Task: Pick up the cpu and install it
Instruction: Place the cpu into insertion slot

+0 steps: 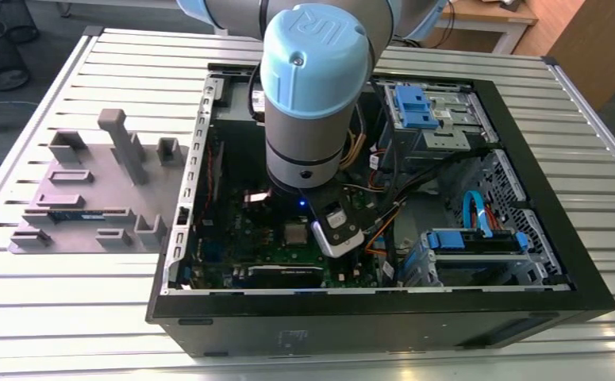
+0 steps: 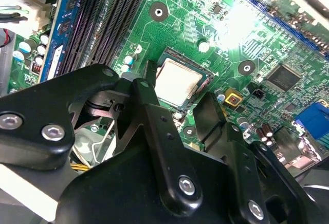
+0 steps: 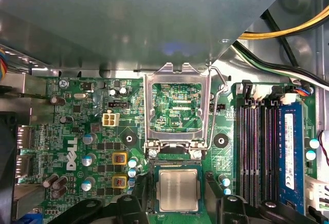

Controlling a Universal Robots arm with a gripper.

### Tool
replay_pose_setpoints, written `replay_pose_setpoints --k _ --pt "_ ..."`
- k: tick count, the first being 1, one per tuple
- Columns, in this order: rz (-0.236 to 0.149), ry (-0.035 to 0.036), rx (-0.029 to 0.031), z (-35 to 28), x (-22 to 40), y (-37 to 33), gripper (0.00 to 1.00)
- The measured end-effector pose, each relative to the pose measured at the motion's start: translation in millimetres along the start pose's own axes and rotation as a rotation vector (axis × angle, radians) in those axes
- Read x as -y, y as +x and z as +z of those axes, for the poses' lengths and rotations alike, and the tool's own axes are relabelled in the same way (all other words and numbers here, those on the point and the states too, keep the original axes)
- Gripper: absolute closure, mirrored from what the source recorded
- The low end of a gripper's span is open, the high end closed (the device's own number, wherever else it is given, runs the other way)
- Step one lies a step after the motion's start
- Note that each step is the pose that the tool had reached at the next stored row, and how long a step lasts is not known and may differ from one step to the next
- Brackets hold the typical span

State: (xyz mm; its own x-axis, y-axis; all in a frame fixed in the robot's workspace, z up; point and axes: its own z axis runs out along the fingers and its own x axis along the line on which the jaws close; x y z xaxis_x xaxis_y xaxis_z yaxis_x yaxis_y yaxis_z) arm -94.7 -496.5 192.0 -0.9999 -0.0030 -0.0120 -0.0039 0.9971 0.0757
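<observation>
As the arm is reached down into the open computer case, the gripper is seen low over the green board, with its fingers spread apart. The cpu is found lying flat in the socket, silvery top upward, between the two fingertips. In both wrist views a thin gap can be made out on each side of it, so the chip appears to be straddled rather than pinched. The hinged metal frame of the socket is swung up and open just beyond the chip, and the memory slots are ranged near it on one side. In the exterior view a grey parts tray is set on the slatted table, at the exterior view's left of the case.

The placing seems to be done, and the closing of the fingers on the chip is judged to be the step in hand. It is best done with the fingers brought evenly to both edges, so that the chip is not nudged or tilted out of its seat. Any travel is better kept straight and square to the board, since a sideways drag could be passed on to the delicate contacts below. The raised frame and the nearby capacitors should be given room. Whether the chip is fully square in its seat cannot be told for certain.
</observation>
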Motion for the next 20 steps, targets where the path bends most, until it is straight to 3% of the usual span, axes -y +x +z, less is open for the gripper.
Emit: replay_pose_setpoints --k 2,3,14,16,17,20 --pt "0.000 0.0000 0.0000 0.0 0.0 0.0 0.46" --pt "0.000 -0.0001 0.0000 0.1 0.0 0.0 0.53" --pt "0.000 0.0000 0.0001 0.3 0.0 0.0 0.53" --pt "0.000 0.0002 -0.0001 0.3 0.1 0.0 0.54" --pt "0.000 0.0001 -0.0001 0.3 0.1 0.0 0.60" --pt "0.000 -0.0001 0.0000 0.5 0.0 0.0 0.60"
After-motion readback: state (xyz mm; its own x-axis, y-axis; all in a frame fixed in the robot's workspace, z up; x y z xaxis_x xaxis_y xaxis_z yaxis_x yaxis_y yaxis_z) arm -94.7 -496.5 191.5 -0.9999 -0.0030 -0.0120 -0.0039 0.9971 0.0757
